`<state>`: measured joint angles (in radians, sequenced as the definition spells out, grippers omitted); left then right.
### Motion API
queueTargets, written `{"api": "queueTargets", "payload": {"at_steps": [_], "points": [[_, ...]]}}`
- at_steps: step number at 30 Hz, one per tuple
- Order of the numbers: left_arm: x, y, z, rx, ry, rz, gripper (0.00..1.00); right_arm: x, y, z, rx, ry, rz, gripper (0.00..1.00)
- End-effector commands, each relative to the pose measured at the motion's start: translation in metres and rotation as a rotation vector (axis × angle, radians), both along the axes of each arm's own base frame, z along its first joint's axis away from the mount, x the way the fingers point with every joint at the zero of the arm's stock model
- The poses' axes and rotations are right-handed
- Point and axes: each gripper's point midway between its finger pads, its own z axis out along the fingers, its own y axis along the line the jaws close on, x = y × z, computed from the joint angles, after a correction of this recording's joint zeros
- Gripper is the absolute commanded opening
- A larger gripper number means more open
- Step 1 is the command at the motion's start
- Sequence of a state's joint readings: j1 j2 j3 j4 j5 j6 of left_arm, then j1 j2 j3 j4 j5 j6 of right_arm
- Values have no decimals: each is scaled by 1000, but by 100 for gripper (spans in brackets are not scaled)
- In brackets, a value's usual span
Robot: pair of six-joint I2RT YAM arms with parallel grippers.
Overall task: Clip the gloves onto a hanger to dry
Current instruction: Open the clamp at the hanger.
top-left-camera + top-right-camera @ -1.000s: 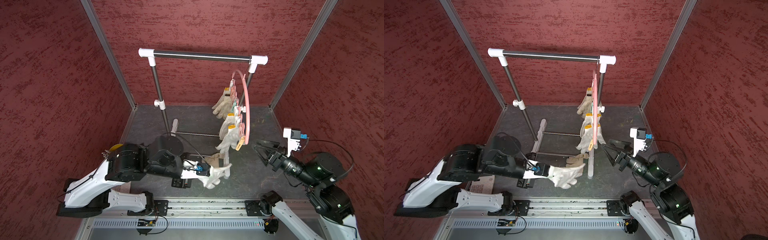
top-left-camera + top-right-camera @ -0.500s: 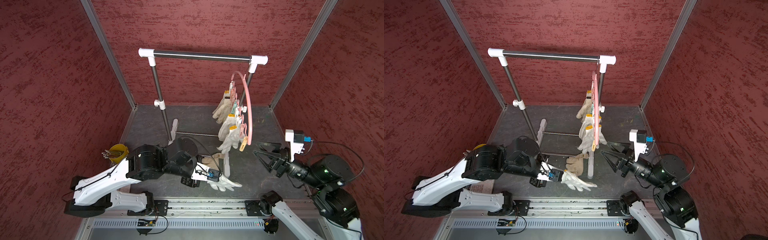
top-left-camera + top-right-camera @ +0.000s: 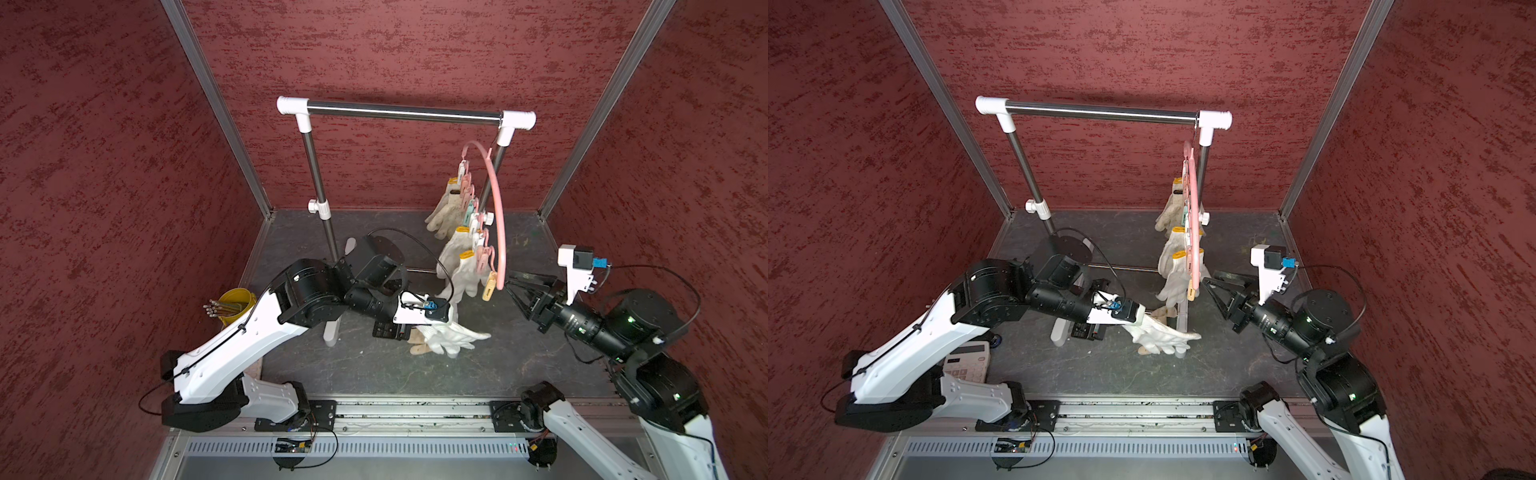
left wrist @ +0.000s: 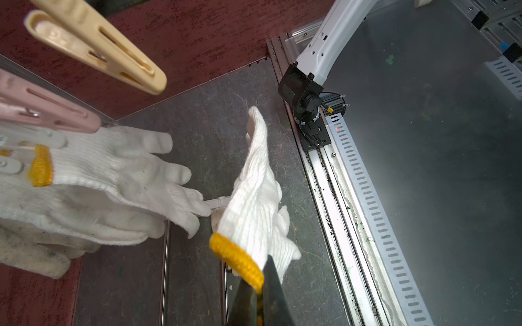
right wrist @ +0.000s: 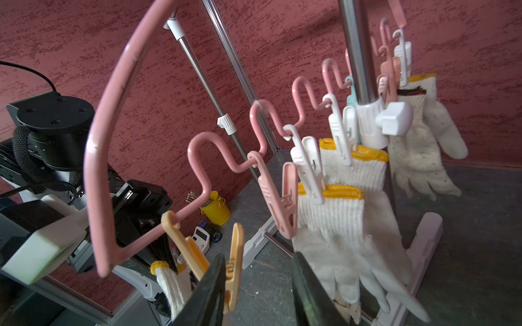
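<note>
Narrowed since before, right gripper (image 5: 257,256) stands part-open beside yellow clip (image 5: 236,248) — left gripper (image 4: 258,282) clamps a glove (image 4: 254,197).

Pink hanger (image 3: 497,199) hanging, four gloves (image 3: 467,276) clipped; fifth glove (image 3: 451,336) held by cuff.

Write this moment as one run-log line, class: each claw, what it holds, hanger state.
left claw: shut on glove | right claw: open at beige clip | hanger: several gloves clipped
</note>
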<state>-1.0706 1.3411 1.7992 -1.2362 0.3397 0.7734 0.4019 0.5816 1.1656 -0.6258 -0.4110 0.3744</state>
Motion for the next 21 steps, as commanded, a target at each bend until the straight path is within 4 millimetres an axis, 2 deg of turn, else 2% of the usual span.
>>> {"api": "queueTargets", "payload": {"at_steps": [1,3,9,13,21], "points": [[-3,0,8,-10,-7,-33,0,6,-8,13,17,-20,-62,36],[0,-2,7,-2,-15,-34,0,13,-3,10,13,7,-46,36],[7,-4,5,52,-15,-22,0,23,12,21,28,-14,16,37],[11,-9,8,54,-11,-30,0,31,25,15,9,6,70,41],[19,-18,9,35,-32,-28,0,39,33,13,5,-8,99,44]]}}
